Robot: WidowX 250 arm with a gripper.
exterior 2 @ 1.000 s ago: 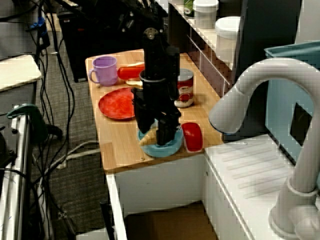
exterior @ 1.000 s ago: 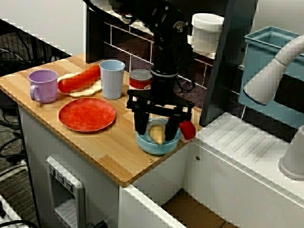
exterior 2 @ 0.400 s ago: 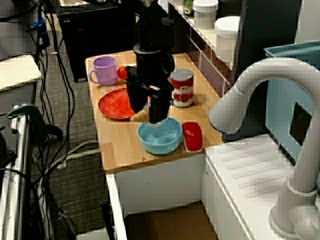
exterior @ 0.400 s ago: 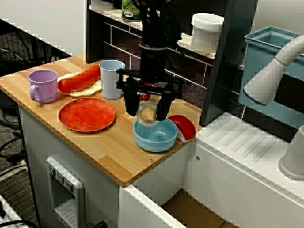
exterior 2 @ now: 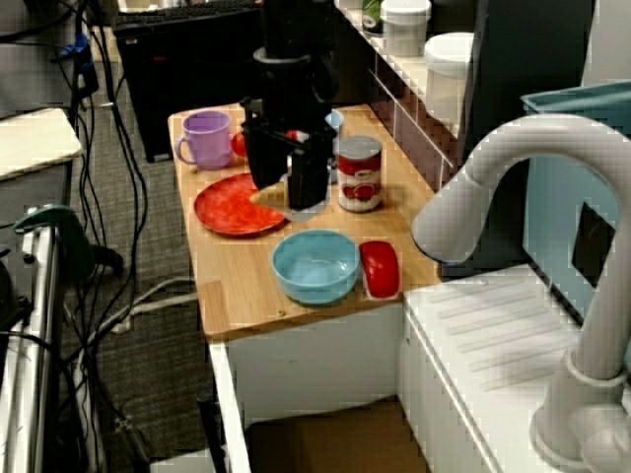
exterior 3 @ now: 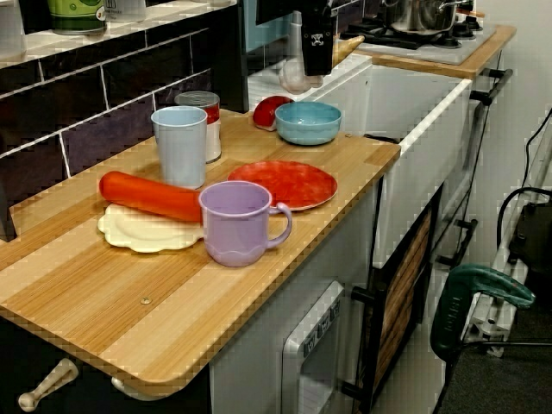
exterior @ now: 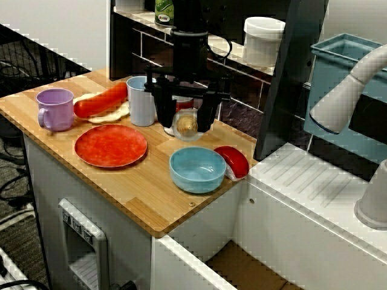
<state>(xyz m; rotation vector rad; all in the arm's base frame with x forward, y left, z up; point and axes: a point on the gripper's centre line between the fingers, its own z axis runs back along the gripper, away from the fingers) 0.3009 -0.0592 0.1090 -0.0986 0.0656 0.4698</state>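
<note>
One tan food piece (exterior: 187, 125) is hanging clamped between the fingers (exterior: 164, 115), up above the surface (exterior: 139, 181). Blue bowl (exterior: 196, 180) is sitting below, slightly in front of them, can (exterior 2: 358, 175) just beside.

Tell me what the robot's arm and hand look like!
The arm is all black, a thick round column of stacked sections, with a thin black cable looping beside it. The hand is black too: a wide crossbar with two chunky flat fingers. One finger has a small white mark.
</note>
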